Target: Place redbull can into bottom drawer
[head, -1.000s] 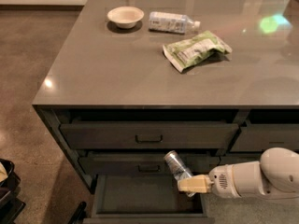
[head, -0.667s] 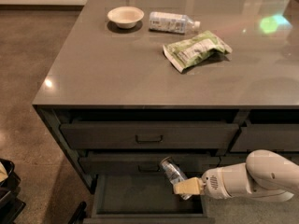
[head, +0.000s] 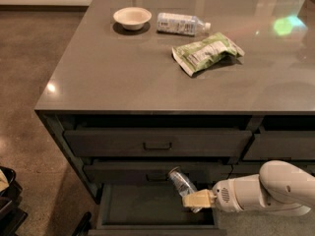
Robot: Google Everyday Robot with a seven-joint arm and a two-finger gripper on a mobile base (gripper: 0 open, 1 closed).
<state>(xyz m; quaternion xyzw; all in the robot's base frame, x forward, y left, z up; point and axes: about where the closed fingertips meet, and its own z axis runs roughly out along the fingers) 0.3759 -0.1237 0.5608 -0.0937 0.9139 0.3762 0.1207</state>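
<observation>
The redbull can [head: 181,182] is a slim silver-and-blue can, tilted with its shiny round top up and to the left. My gripper [head: 196,200] is shut on its lower end and holds it over the right part of the bottom drawer [head: 147,205]. That drawer is pulled out, a dark grey box with a flat bare floor, below the two handled drawers of the left column. The white arm reaches in from the lower right.
On the grey counter [head: 123,77] lie a white bowl [head: 132,17], a clear plastic water bottle [head: 181,23] and a green snack bag [head: 206,52]. The middle drawer's handle [head: 156,177] sits just left of the can. A dark object [head: 6,191] stands on the floor at left.
The gripper with the can has moved left and slightly down, farther over the open bottom drawer. The can is tilted more.
</observation>
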